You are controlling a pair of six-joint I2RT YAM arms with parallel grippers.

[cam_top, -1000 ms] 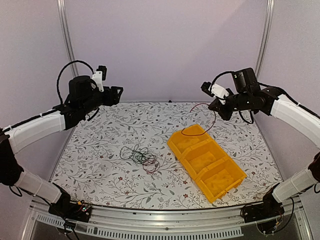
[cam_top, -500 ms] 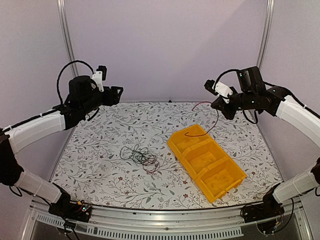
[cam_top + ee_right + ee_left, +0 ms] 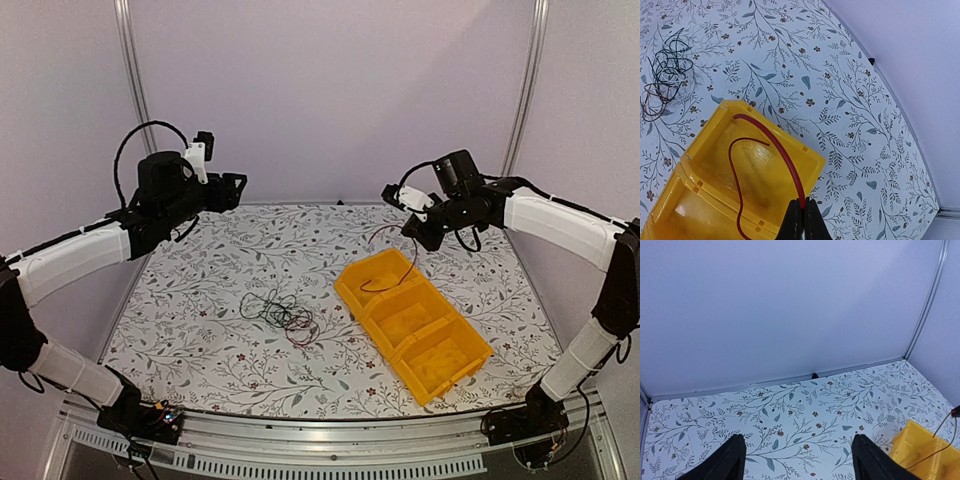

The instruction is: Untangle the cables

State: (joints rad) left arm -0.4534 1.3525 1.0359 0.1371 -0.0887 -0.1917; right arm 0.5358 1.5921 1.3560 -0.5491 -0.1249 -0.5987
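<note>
My right gripper is shut on a red cable and holds it above the far compartment of the yellow three-compartment bin. The cable loops down into that compartment; in the top view it hangs from the gripper into the bin. A tangle of dark and red cables lies on the floral table left of the bin, also showing in the right wrist view. My left gripper is raised at the back left, open and empty, its fingertips wide apart.
The floral table has a metal rail along the back wall. The bin's corner shows at the right of the left wrist view. Vertical frame posts stand at both back corners.
My right gripper has swung left and a little down with the red cable, which now hangs into the bin's far compartment. The left arm has not moved.
</note>
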